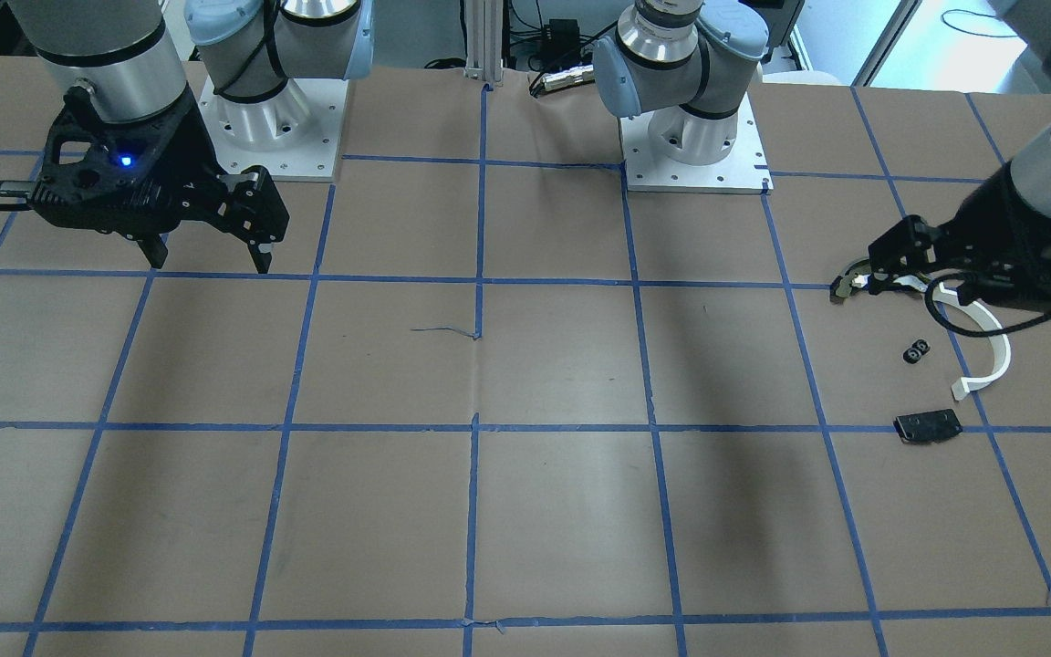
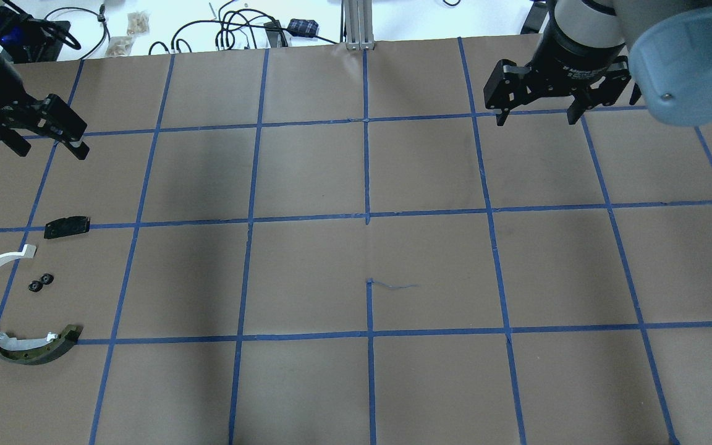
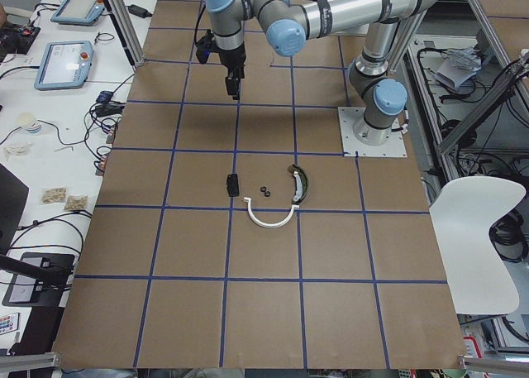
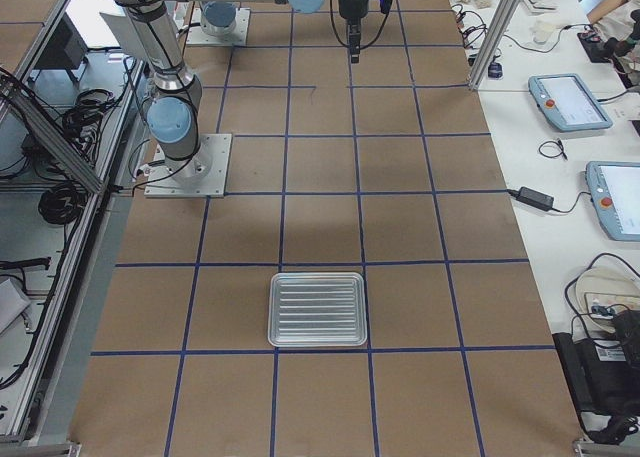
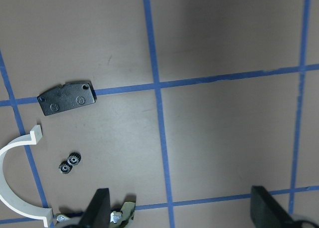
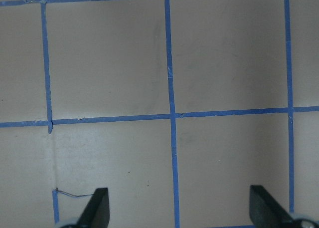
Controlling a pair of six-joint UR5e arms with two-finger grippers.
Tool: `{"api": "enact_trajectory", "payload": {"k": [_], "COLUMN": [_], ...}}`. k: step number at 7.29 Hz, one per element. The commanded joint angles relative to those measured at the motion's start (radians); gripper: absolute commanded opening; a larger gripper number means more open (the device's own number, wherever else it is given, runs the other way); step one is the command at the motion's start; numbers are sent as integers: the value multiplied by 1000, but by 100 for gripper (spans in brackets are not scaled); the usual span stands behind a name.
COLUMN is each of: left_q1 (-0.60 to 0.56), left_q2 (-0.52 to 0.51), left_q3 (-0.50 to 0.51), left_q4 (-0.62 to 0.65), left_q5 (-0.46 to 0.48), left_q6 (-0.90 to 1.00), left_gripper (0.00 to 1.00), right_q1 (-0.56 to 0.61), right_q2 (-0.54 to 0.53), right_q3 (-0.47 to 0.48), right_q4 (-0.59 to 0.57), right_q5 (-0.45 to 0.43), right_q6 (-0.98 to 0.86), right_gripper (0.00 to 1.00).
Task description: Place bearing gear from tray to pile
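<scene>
the bearing gear (image 5: 70,163) is lying in the pile (image 3: 264,189) on the table (image 2: 430,272), not in the tray (image 4: 317,309), which is sitting bare at the far right end; the gear is showing as two small toothed wheels touching, their shared long axis running on a slant in the left wrist view; around it are lying the white arc (image 1: 1003,354), the dark curved piece (image 2: 38,353) and the black block (image 5: 66,98), each near but apart from it; the left gripper (image 2: 50,148) is hanging over that corner with its fingers spread and nothing between them, the gear lying toward the robot's side of it, just past the block; the right gripper (image 2: 535,117) is hovering well apart across the table, likewise spread and empty; the left arm is far the nearer; judging by this, the placing is not yet done.
</scene>
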Motion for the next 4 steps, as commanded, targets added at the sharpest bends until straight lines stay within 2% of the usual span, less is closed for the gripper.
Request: {"api": "enact_trajectory", "payload": {"k": [1, 4], "left_q1": [-104, -318], "left_q2": [24, 42], "left_q3": [-21, -73], "left_q4": [-8, 9], "left_q5": [-10, -9], "left_q6": [-222, -319], "left_gripper": [100, 100], "right_q1": [0, 0], "right_q2": [0, -1], "right_q3": [0, 0], "right_q4": [0, 0], "right_q5": [0, 0], "right_q6": [0, 0], "right_gripper": [100, 100]}}
